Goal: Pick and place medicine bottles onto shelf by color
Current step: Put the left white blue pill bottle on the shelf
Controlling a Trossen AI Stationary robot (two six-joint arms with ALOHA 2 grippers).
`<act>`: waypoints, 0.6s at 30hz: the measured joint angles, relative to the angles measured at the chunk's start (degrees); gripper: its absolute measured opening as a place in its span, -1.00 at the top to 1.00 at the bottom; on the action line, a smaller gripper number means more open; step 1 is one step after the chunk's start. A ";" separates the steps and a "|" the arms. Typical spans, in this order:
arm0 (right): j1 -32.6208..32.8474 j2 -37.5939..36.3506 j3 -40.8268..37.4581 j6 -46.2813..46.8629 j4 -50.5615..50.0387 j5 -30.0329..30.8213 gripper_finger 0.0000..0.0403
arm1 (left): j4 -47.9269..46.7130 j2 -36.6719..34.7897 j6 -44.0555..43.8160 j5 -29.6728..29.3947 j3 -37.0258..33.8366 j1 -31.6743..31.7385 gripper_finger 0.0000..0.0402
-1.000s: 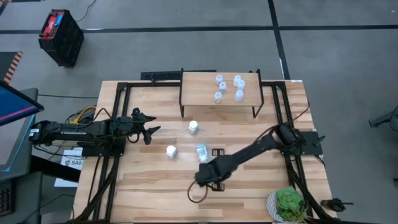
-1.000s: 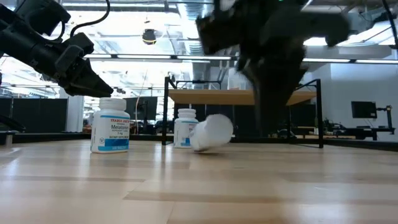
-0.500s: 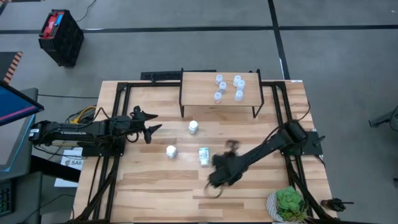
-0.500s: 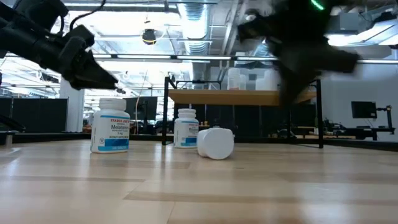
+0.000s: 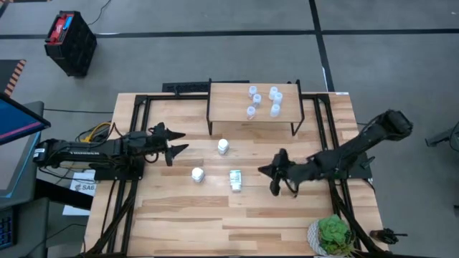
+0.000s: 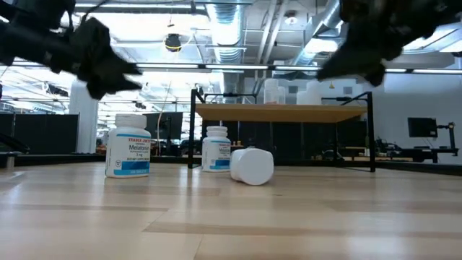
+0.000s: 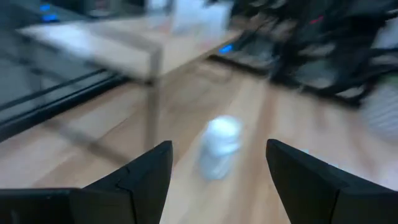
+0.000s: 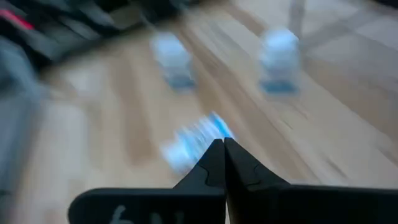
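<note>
Three white medicine bottles are on the table: one upright (image 5: 223, 146), one upright (image 5: 197, 173), and one lying on its side (image 5: 235, 179). Several small pale bottles (image 5: 264, 100) stand on the right half of the shelf (image 5: 229, 100), a low wood board on black legs at the far edge. My left gripper (image 5: 177, 144) hovers open at the left, pointing at the upright bottle (image 7: 217, 146), and holds nothing. My right gripper (image 5: 270, 172) is shut and empty, in the air to the right of the lying bottle (image 8: 196, 140).
A green potted plant (image 5: 333, 235) sits at the table's near right corner. Black frame rails (image 5: 136, 136) run along both sides of the table. Bare wood lies between the bottles and the near edge (image 5: 215, 229).
My right gripper has swung up and away from the near middle of the table toward the right and far side, turning its shut fingers from downward to nearly level. The lying bottle has settled a little lower on its side. My left gripper has tipped up slightly.
</note>
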 joint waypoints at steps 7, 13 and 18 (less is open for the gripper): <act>-8.38 0.67 -5.81 -9.38 16.44 -3.44 0.96 | -9.01 10.16 -0.52 9.14 9.00 -3.62 -0.23; -10.89 3.75 -5.81 -9.94 16.08 -6.05 0.96 | -31.09 17.20 1.43 7.39 19.01 -14.62 -0.10; -10.81 6.18 -5.85 -10.03 15.98 -6.07 0.96 | -33.88 21.34 -6.61 1.11 19.67 -23.55 0.10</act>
